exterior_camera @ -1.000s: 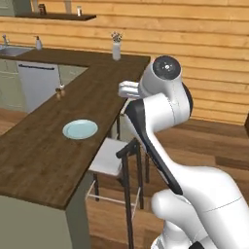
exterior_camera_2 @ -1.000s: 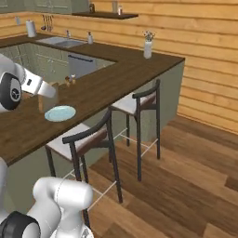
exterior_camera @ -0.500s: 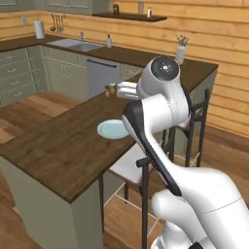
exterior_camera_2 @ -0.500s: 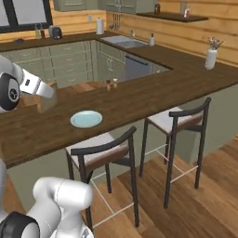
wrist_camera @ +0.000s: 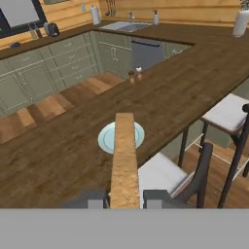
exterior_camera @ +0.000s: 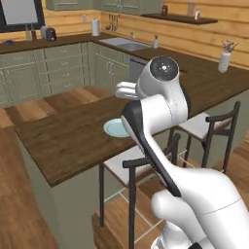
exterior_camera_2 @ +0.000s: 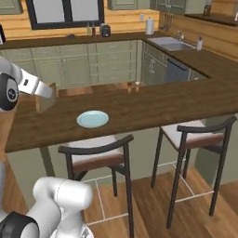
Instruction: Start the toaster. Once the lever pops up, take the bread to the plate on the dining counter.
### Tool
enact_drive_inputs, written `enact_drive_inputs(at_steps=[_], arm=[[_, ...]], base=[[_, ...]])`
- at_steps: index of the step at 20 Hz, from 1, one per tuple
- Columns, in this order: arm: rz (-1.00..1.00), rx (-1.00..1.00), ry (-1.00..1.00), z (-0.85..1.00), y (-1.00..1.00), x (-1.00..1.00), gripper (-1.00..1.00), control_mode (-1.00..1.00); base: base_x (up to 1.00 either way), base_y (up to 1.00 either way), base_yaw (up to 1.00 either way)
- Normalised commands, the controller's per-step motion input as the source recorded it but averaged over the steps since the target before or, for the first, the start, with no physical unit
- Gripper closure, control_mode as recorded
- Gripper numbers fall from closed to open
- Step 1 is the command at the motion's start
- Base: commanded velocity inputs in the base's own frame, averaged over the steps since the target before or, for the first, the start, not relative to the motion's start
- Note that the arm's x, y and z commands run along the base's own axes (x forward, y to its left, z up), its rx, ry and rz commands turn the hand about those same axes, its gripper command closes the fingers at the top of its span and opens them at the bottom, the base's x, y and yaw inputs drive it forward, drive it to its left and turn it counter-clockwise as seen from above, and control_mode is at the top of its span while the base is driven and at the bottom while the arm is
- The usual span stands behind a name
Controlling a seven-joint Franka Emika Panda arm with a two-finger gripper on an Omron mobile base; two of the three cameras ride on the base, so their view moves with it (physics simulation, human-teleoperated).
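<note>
Bread: a tan toast slice (wrist_camera: 124, 160) with a darker crust, seen edge-on in the hand view, running up from between the finger tips; in the right base view it shows as a tan slab (exterior_camera_2: 46, 98) at the end of the arm, held upright above the near left part of the counter.
Gripper: its two dark finger tips (wrist_camera: 125, 198) are closed on the lower edge of the bread, one on each face.
Plate: round, pale blue-green (exterior_camera_2: 92, 119), lying flat and bare on the counter, to the right of the held bread in the right base view; in the hand view the slice crosses in front of it (wrist_camera: 106, 138).
Dining counter: long dark brown wooden slab (exterior_camera_2: 153, 102), with two dark-framed chairs (exterior_camera_2: 101, 157) with pale seats tucked along its near side.
Small items: two little shakers (wrist_camera: 134, 74) stand on the far edge of the counter, well beyond the plate.
Background: green cabinets (exterior_camera: 44, 68), a sink (exterior_camera_2: 172, 43) and wooden walls.
</note>
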Motion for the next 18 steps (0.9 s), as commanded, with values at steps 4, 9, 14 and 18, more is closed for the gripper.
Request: enact_drive_inputs(at_steps=[4, 9, 14, 18], arm=[[0.0, 0.0, 0.0, 0.0, 0.0, 0.0, 1.0, 1.0], [0.0, 0.0, 0.0, 0.0, 0.0, 0.0, 1.0, 1.0], [0.0, 0.0, 0.0, 0.0, 0.0, 0.0, 1.0, 1.0], [0.0, 0.0, 0.0, 0.0, 0.0, 0.0, 1.0, 1.0]], base=[[0.0, -0.87, 0.46], [0.04, -0.88, 0.45], [0.45, -0.64, 0.39], [0.83, -0.28, 0.29]])
